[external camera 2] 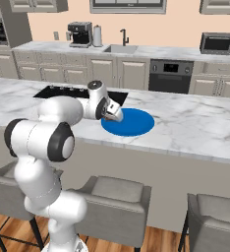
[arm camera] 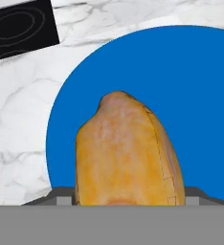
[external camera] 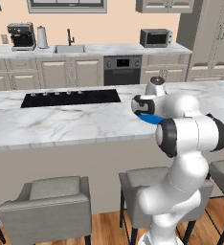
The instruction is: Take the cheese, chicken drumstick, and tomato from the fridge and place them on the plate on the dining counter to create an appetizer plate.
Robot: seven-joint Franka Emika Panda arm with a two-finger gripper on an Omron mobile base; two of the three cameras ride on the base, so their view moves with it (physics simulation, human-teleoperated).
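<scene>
My gripper (external camera 2: 113, 114) hangs just above the near left part of the bright blue plate (external camera 2: 134, 123) on the marble dining counter (external camera 2: 195, 128). It is shut on the chicken drumstick (arm camera: 126, 153), a golden-brown rounded lump with a narrow knobbed end that points over the plate (arm camera: 181, 86). From the left base camera, my hand (external camera: 141, 104) and forearm cover most of the plate (external camera: 150, 118). The rest of the plate looks bare. The cheese and the tomato are out of view.
A black cooktop (external camera: 71, 97) is set into the counter left of the plate. Grey stools (external camera: 49, 203) stand along the counter's near side. The back wall counter carries a sink (external camera 2: 119, 48), a coffee machine (external camera 2: 79, 33) and a microwave (external camera 2: 218, 43).
</scene>
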